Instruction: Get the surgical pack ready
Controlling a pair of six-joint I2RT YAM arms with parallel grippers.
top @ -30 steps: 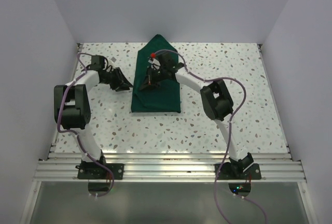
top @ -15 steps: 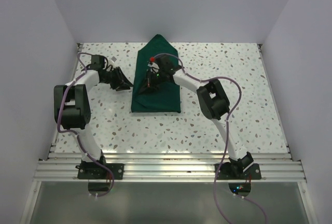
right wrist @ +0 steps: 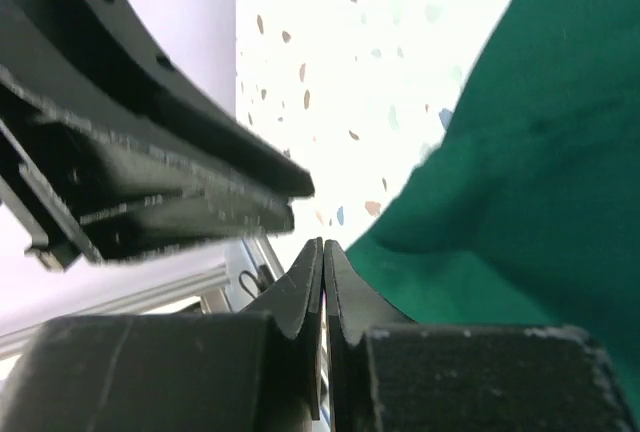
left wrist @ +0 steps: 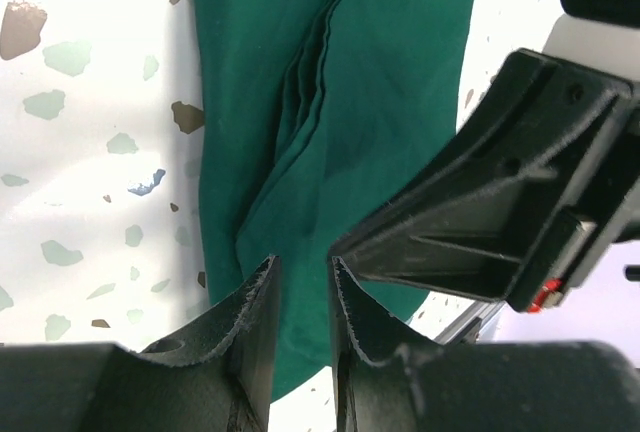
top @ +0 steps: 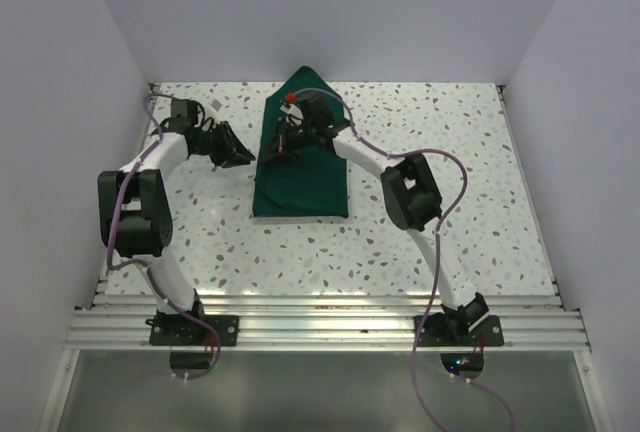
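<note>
Green drape (top: 302, 180) folded flat, right hand (top: 279, 146) over it, left hand (top: 246, 157) beside

Drape (top: 300, 182) dark green; table (top: 450, 242) white, grey-brown terrazzo speckles.

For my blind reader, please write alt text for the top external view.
A folded dark green drape lies on a speckled table; the right gripper is shut over its left edge, and the left gripper, slightly open, points at that edge from the left.
</note>
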